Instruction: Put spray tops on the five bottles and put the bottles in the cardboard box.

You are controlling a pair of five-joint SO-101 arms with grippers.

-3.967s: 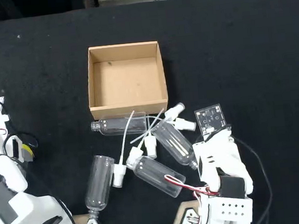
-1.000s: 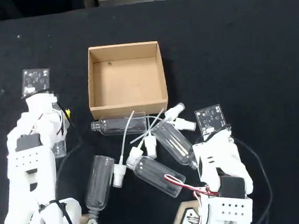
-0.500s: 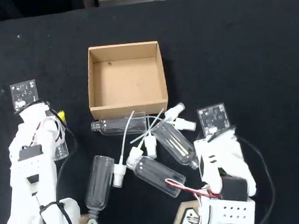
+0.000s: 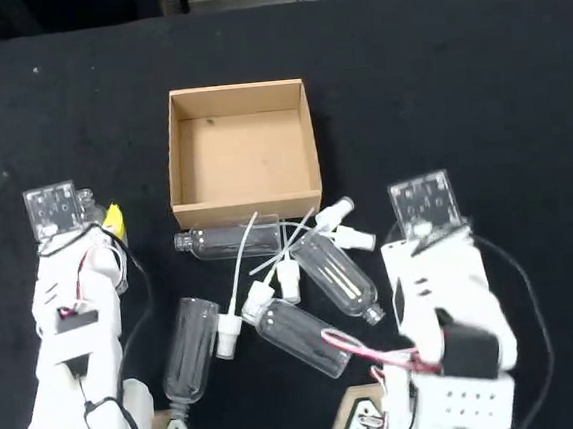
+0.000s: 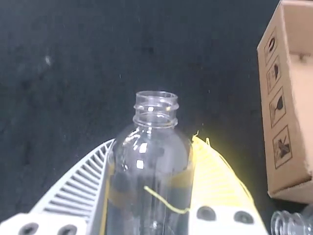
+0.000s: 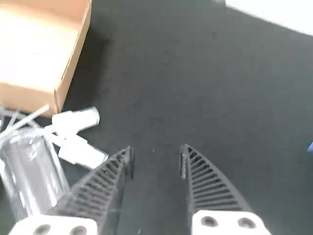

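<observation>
Black cloth covers the tabletop (image 4: 475,77), and toward its far middle sits the cardboard box (image 4: 242,155), brown, square and open at the top, with nothing inside. Well to the left of the box, the left tool (image 5: 154,142) is clamped around a clear bottle (image 5: 150,171). Its two fingers (image 5: 215,181), one white and ribbed, one yellow, press on opposite sides of the body, and the threaded neck pokes out past them, open and without a top. Four other bottles lie on their sides near the box's near wall, all clear plastic and uncapped. One bottle (image 4: 231,240) lies just beside that wall and parallel to it, a second (image 4: 336,274) slants off to its right, a third (image 4: 299,336) lies nearer the arms, and a fourth (image 4: 190,347) lies at the near left. Among them lie the spray tops, white heads with thin pale tubes: one top (image 4: 334,211) and another (image 4: 353,237) by the box's near right corner, and three more (image 4: 288,278) between the bottles. The right tool (image 6: 155,152) stands open, its ribbed fingers apart over bare cloth just right of those two corner tops.
</observation>
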